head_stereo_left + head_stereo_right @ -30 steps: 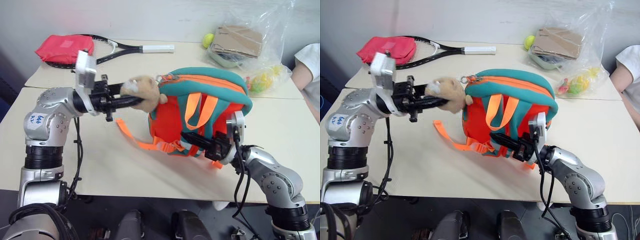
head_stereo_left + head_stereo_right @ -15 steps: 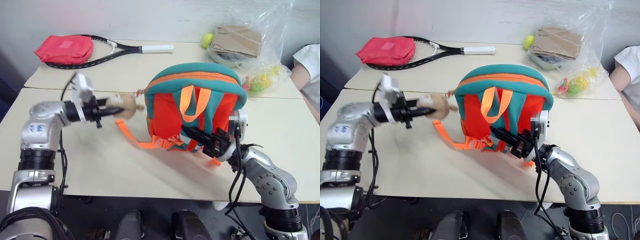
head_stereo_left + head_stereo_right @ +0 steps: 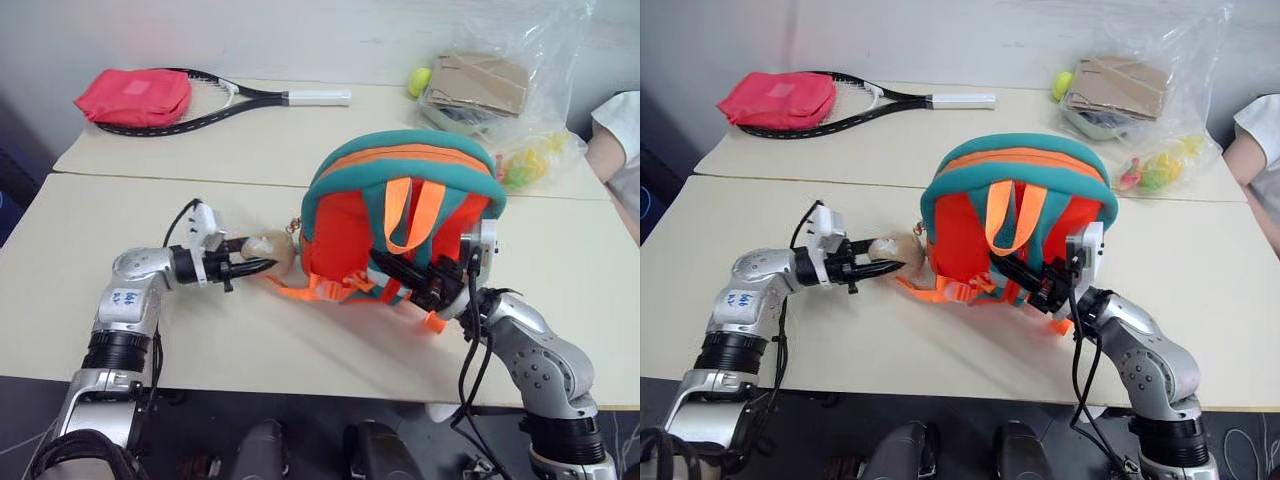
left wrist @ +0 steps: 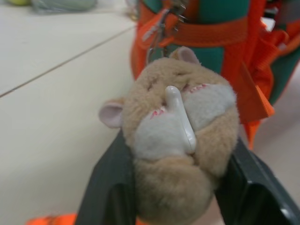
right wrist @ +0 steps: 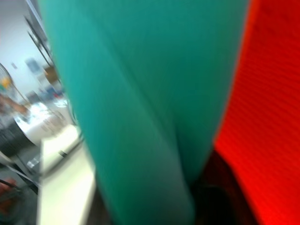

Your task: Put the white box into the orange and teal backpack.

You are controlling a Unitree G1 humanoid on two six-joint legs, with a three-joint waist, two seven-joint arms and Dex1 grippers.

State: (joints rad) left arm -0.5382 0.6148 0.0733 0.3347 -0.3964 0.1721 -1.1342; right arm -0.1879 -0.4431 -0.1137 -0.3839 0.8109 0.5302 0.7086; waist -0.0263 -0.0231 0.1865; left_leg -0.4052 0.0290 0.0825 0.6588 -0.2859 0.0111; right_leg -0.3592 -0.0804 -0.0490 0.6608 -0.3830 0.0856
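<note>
Sticker on my left arm (image 3: pixel 124 297): small white label with dark handwritten marks, not legible.
Other lettering: none that I can read on anything else here.

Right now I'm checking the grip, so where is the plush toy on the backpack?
The plush toy lies low over the table, between the fingers of the left hand, just left of the orange and teal backpack.

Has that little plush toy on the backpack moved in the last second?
Yes. The plush toy, between the left gripper fingers, has come down toward the table, farther from the racket.
</note>
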